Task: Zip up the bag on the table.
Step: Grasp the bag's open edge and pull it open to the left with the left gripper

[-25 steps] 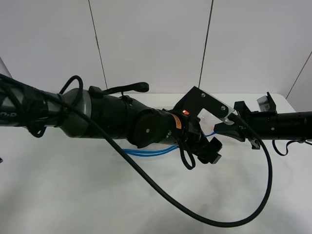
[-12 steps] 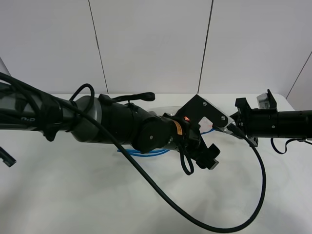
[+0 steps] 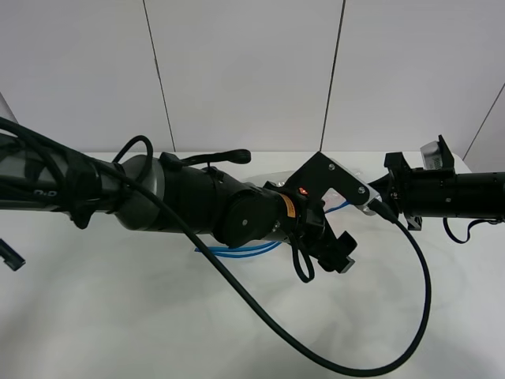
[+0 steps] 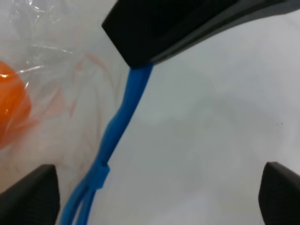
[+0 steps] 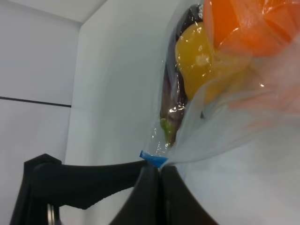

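Tension looks to be the purpose here: the right gripper (image 5: 157, 171) has its jaws pressed together on the end of the blue zipper strip (image 4: 115, 126), probably anchoring that end to keep the strip taut for sealing. The left gripper (image 4: 154, 194) hangs over the strip partway along it, jaws spread wide on either side, seemingly poised to close and slide. The bag (image 5: 225, 108) lies on the white table (image 3: 118, 316), mostly hidden under the left arm (image 3: 158, 197) from above. It is clear, crinkled plastic; behind the strip sit an orange (image 5: 243, 23), a yellow fruit (image 5: 197, 56) and a purple eggplant (image 5: 168, 103). Between the spread jaws the strip splits into two tracks, so it seems unsealed there.
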`<state>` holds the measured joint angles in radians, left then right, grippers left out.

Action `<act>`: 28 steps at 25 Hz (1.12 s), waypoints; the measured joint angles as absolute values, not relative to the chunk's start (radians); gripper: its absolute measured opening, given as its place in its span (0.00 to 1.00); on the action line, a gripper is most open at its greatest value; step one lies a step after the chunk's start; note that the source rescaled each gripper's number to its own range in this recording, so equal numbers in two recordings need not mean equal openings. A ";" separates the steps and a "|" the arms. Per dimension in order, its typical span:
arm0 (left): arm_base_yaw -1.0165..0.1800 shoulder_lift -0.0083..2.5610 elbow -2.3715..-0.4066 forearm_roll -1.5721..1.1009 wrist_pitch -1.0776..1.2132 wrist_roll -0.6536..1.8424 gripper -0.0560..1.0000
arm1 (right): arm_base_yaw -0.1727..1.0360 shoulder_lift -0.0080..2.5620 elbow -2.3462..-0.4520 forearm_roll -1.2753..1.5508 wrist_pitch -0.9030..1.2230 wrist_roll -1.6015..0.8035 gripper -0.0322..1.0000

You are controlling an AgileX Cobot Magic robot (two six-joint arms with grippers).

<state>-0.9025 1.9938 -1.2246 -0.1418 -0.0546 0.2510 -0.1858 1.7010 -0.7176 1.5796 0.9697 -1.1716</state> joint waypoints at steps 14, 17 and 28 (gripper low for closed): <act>-0.853 1.994 -1.225 -0.142 -0.095 0.308 0.94 | -0.174 1.701 -0.718 1.585 1.004 -1.172 0.03; -0.853 1.994 -1.225 -0.142 -0.107 0.319 0.94 | -0.135 1.701 -0.718 1.593 1.003 -1.184 0.03; -0.808 2.000 -1.225 -0.142 -0.043 0.328 0.94 | -0.101 1.660 -0.724 1.609 0.967 -1.188 0.03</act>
